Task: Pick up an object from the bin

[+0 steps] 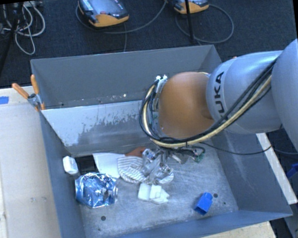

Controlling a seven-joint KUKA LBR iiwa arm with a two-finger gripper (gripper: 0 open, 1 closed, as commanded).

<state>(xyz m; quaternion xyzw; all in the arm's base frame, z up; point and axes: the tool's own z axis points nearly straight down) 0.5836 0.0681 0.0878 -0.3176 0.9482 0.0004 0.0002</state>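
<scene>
Mid bin (65, 208), tool (158, 168) over a ribbed white shell-like piece (129, 169), grip state impossible to tell

Dark floor (144, 37); tangled black cables (30, 22); two orange-black devices (103, 10)

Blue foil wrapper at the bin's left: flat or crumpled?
Crumpled: the blue foil wrapper is bunched into a wrinkled, shiny lump on the floor of the bin.

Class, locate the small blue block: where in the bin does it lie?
In the camera view, the small blue block lies alone on the bin floor toward the lower right, right of the white crumpled lump.
</scene>
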